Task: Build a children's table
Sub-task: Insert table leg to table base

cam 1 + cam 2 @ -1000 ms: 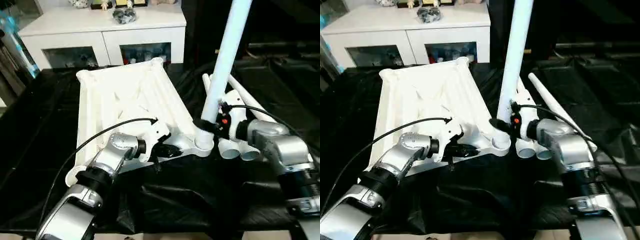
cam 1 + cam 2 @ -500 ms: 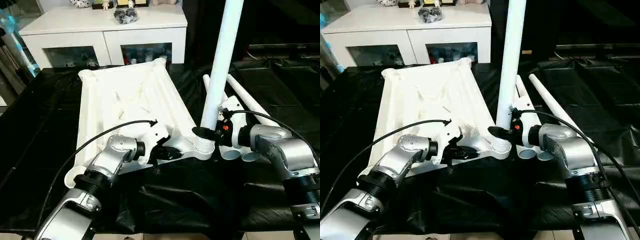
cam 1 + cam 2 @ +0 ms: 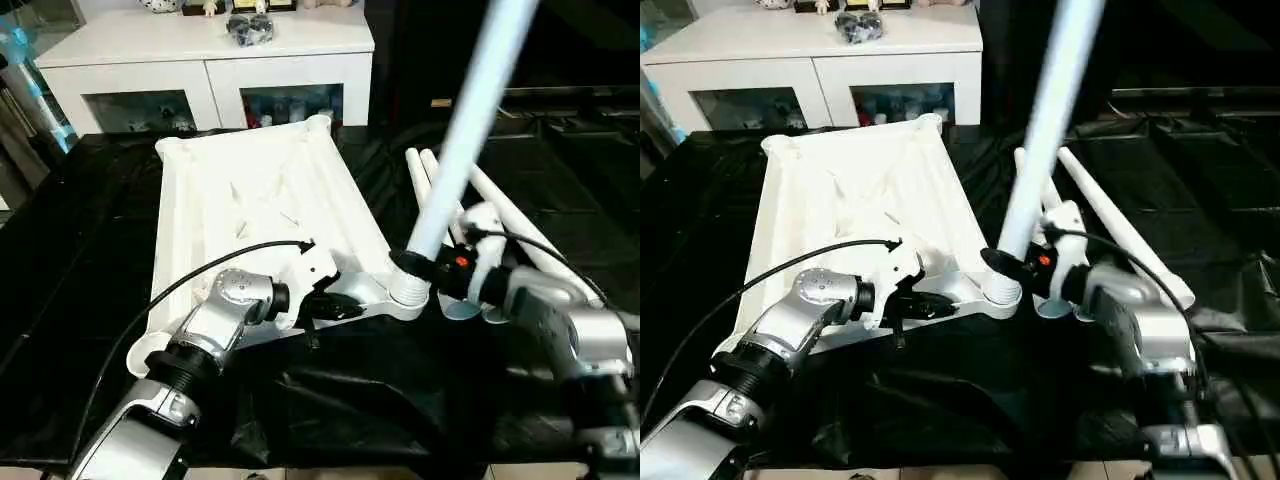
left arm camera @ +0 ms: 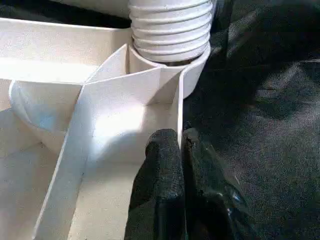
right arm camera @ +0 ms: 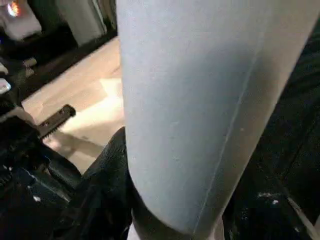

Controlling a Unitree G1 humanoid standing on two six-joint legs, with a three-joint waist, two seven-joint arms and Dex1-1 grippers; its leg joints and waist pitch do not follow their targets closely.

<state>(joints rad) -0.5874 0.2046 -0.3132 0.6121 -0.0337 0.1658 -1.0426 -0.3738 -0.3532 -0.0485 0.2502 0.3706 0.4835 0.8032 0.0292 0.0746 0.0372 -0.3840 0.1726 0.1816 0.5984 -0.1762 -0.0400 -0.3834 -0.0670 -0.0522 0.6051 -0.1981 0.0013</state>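
The white tabletop [image 3: 250,190] lies upside down on black cloth, its ribbed underside facing up. My left gripper [image 3: 335,307] is shut on a thin wall of the tabletop [image 4: 125,125] right beside the near right corner socket [image 3: 405,297]. A long white leg [image 3: 465,130] stands with its threaded end [image 4: 170,25] in that socket and leans away to the right. My right gripper [image 3: 418,266] is shut on the leg [image 5: 190,100] just above the socket, and one black finger [image 5: 107,185] wraps its side.
Several more white legs [image 3: 490,205] lie side by side on the black cloth to the right of the tabletop, close behind my right wrist. A white cabinet [image 3: 210,60] with glass doors stands at the back. Black cloth [image 3: 60,250] covers the surface all round.
The leg has tipped from nearly upright to a clear lean to the right. My right arm has stayed nearly in place, its gripper turning slightly. The left gripper has kept its place.
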